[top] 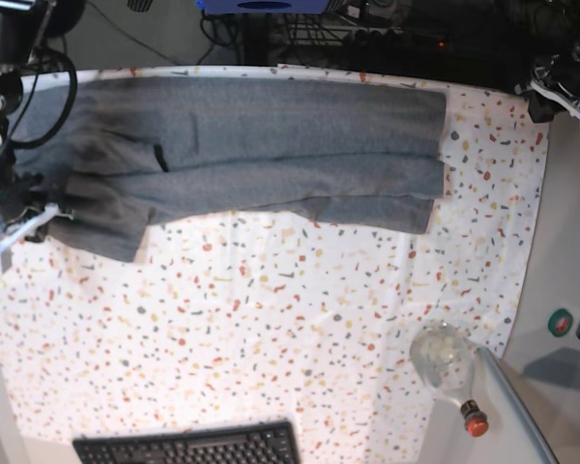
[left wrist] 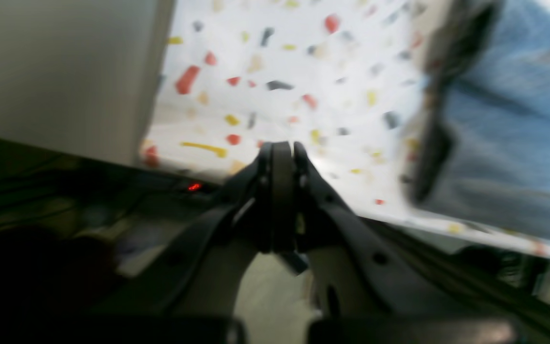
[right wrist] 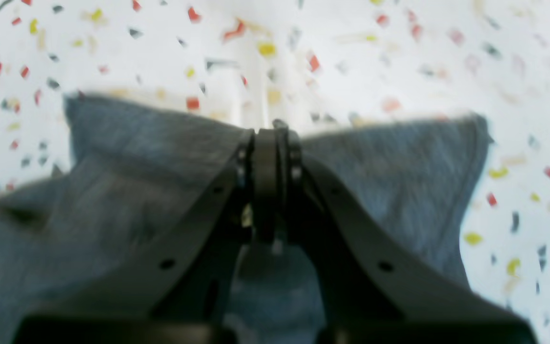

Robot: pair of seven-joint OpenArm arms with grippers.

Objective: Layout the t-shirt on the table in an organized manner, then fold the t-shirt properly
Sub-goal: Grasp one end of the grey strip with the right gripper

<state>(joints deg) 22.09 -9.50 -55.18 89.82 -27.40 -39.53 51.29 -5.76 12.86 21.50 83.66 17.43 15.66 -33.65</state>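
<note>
Left wrist: left gripper (left wrist: 282, 153) closed on nothing, off the counter (left wrist: 303, 86) edge.

Right wrist: right gripper (right wrist: 271, 136) pinched on the t-shirt (right wrist: 127, 157) hem.

Base: t-shirt spread along the counter's far side, partly folded lengthwise; crosswise folds seemingly remain. Keyboard (top: 188, 447) and bottle (top: 449, 372) nearby.

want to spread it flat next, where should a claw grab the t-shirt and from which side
Probably the loose hem corner of the t-shirt, nearest the bottle. Come in from the bare table beside it, low and flat: the layers lie stacked there with the edges exposed. The right claw is already shut on the hem.
</note>
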